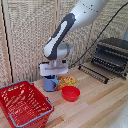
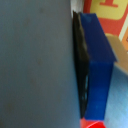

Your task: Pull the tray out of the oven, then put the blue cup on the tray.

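Exterior view — gripper point(image 1: 50, 80) lowered over blue cup point(image 1: 49, 84) on surface point(image 1: 95, 100) | gripper closed on cup's rim | tray point(image 1: 93, 73) pulled out before oven point(image 1: 112, 55) | red bowl point(image 1: 70, 93) beside cup

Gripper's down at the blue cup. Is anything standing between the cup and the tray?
Yes, a yellow-and-red snack box. The tray lies pulled out before the oven, and the wood between it and the cup holds that box. The red bowl sits nearer the camera, off that line.

arm: bent, reaching down | gripper point(image 1: 50, 80): pointing down, low
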